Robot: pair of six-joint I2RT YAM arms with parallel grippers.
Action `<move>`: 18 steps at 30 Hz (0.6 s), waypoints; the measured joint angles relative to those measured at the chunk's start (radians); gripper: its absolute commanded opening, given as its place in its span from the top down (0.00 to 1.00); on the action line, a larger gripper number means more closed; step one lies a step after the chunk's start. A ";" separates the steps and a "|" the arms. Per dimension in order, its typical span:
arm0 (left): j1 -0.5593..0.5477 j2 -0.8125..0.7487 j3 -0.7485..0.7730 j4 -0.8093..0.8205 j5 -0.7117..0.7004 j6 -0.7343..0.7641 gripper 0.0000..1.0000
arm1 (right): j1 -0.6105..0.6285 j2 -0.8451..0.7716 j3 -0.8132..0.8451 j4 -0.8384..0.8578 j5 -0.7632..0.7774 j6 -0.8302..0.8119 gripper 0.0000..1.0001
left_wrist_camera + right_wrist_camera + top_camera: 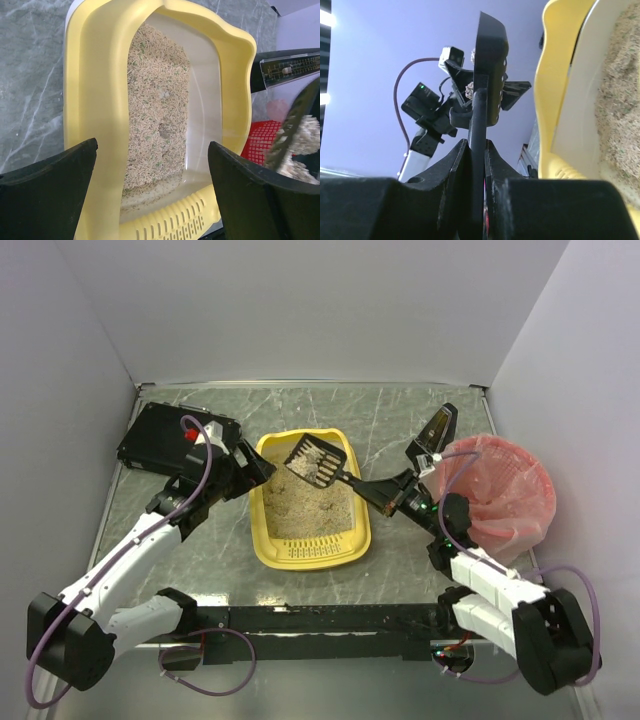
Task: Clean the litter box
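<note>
Right gripper (476, 150) clamped on black scoop (316, 462) handle, litter-loaded, over litter box (262, 532) 12 o'clock end. Left gripper (256, 466) spread wide, empty, at 10 o'clock rim.

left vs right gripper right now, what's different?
Left gripper is open and empty; right gripper is shut on the scoop handle. Left sits by the left rim of the litter box; right sits off its right side. Both are black two-finger grippers.
</note>
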 measured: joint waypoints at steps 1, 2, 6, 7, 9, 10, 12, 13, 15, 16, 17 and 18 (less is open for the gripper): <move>0.000 0.000 0.000 0.000 0.000 -0.001 0.03 | -0.006 -0.022 -0.007 -0.025 0.003 -0.004 1.00; 0.000 0.000 0.000 0.000 0.000 -0.002 0.03 | -0.010 -0.048 -0.012 -0.063 0.007 -0.023 1.00; 0.000 -0.002 0.000 -0.002 0.000 -0.002 0.03 | -0.013 -0.061 0.011 -0.106 0.013 -0.068 1.00; 0.000 -0.002 0.000 -0.002 -0.001 -0.002 0.03 | -0.016 -0.051 0.013 -0.093 0.008 -0.066 1.00; 0.000 -0.002 0.000 -0.002 -0.001 -0.004 0.03 | -0.017 -0.049 -0.001 -0.090 0.000 -0.058 1.00; 0.001 -0.002 0.000 -0.002 -0.001 -0.008 0.03 | -0.018 -0.051 -0.009 -0.092 -0.002 -0.060 1.00; 0.001 -0.002 0.000 -0.002 0.000 -0.017 0.03 | -0.018 -0.041 -0.014 -0.115 -0.002 -0.074 1.00; 0.001 -0.002 -0.001 -0.002 0.000 -0.018 0.03 | -0.018 -0.027 -0.007 -0.115 -0.004 -0.079 1.00; 0.001 -0.002 -0.001 -0.002 0.000 -0.020 0.03 | -0.018 0.016 0.021 -0.102 -0.019 -0.080 1.00; 0.001 -0.002 -0.002 -0.002 -0.001 -0.021 0.03 | -0.018 0.029 0.029 -0.094 -0.026 -0.077 1.00; 0.001 -0.003 -0.005 -0.001 -0.002 -0.023 0.03 | -0.019 0.034 0.028 -0.085 -0.034 -0.072 1.00; 0.001 -0.003 -0.010 -0.001 -0.002 -0.025 0.03 | -0.019 0.026 0.020 -0.086 -0.041 -0.070 1.00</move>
